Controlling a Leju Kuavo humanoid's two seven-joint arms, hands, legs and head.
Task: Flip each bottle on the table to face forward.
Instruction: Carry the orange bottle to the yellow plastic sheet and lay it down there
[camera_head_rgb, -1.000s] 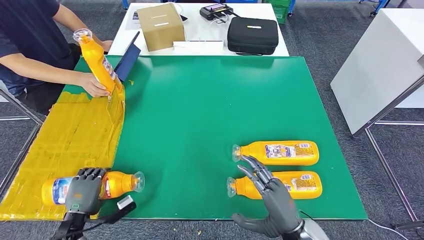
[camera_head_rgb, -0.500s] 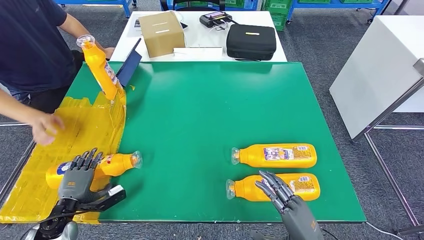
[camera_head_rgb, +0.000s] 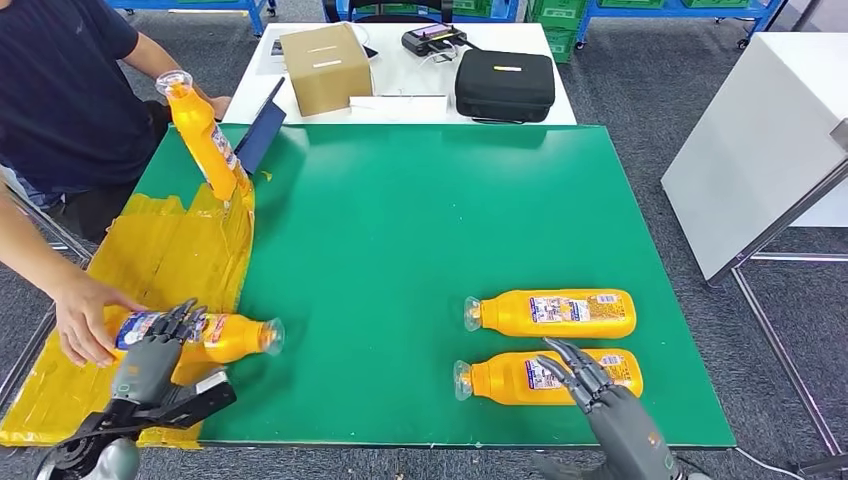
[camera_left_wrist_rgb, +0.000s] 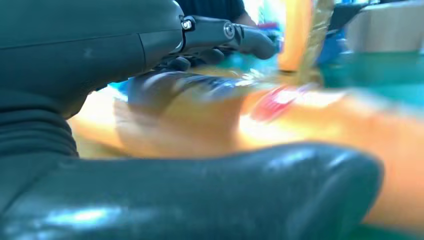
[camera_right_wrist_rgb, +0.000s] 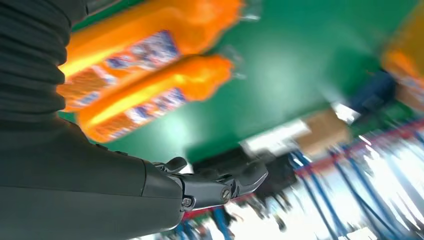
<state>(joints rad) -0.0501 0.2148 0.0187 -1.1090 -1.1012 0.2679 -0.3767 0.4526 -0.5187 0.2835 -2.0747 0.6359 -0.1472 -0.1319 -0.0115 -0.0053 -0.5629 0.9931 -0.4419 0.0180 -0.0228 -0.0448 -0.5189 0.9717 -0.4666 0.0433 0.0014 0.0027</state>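
My left hand (camera_head_rgb: 150, 365) lies over the body of the left bottle (camera_head_rgb: 215, 335), which is on its side on the yellow sheet (camera_head_rgb: 170, 260) beside the green mat (camera_head_rgb: 400, 230), cap toward the mat. The fingers drape across the bottle; the wrist picture is blurred, so I think they rest on it rather than grip it, but I cannot tell for sure. A person's hand (camera_head_rgb: 82, 318) holds the base end of that same bottle, touching it just beside my fingers.

My right hand (camera_head_rgb: 600, 400) is at the mat's near edge, fingers spread and holding nothing, its tips just over the near bottle (camera_head_rgb: 520, 377). That bottle lies on its side with the cap toward the mat's middle. The far bottle (camera_head_rgb: 550, 312) lies just beyond it, parallel, label up.

Across the mat at its far left corner, a fourth bottle (camera_head_rgb: 205, 135) stands upright, near a dark tablet (camera_head_rgb: 262, 130).

The risks as I judge them: rolling the left bottle while the person holds it could pinch their fingers or knock it off the sheet. On the right, the two bottles lie close, so a wide grasp could push the far one and roll it
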